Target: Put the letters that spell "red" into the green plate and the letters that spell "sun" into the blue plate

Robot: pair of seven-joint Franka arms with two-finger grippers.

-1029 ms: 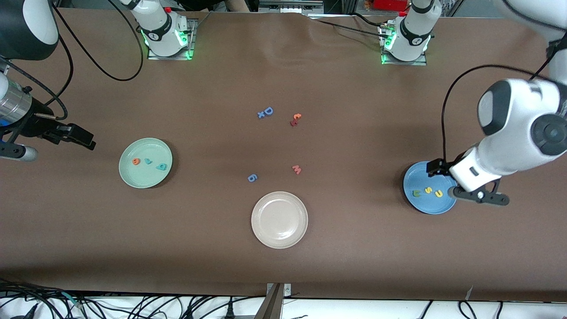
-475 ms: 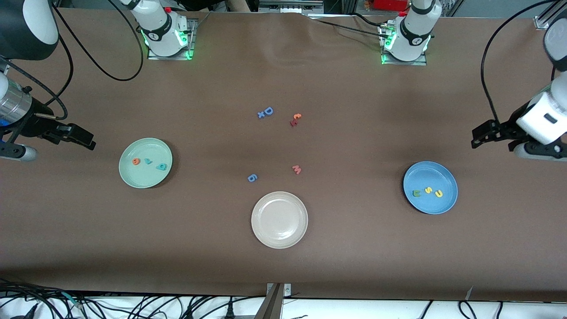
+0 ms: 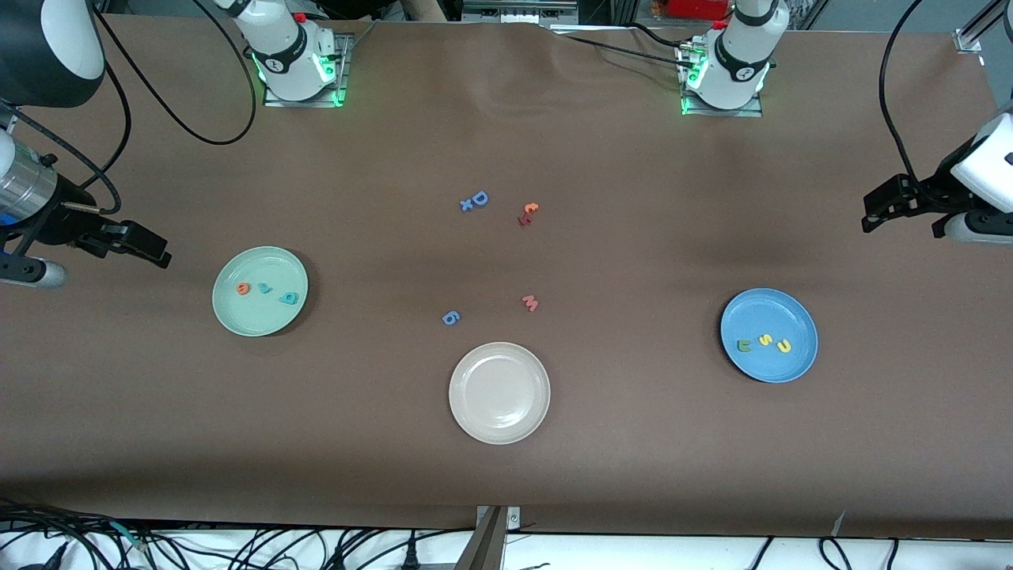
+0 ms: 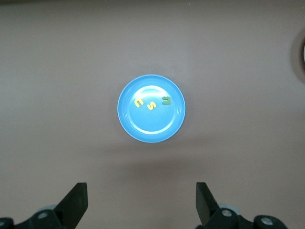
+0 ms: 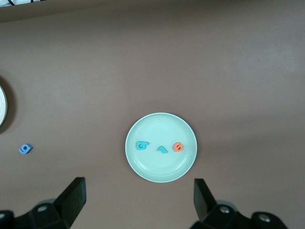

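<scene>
The green plate (image 3: 259,313) holds an orange e (image 3: 243,289), a thin teal r (image 3: 264,288) and a teal d (image 3: 290,298). The blue plate (image 3: 768,366) holds a green E (image 3: 744,345), a yellow s (image 3: 764,339) and a yellow n (image 3: 783,346). My left gripper (image 3: 878,210) hangs open and empty over bare table at the left arm's end, apart from the blue plate (image 4: 151,130). My right gripper (image 3: 149,245) waits open and empty over the table at the right arm's end, apart from the green plate (image 5: 162,168).
A cream plate (image 3: 499,423) sits near the front camera at mid-table. Loose letters lie around the middle: a blue 6 (image 3: 450,318), a pinkish m (image 3: 530,302), a blue D (image 3: 479,198) and an orange c (image 3: 531,208). Both arm bases stand along the table's back edge.
My left gripper rose from over the blue plate and drew back toward the left arm's end of the table, uncovering the plate. The right arm and all letters stayed put.
</scene>
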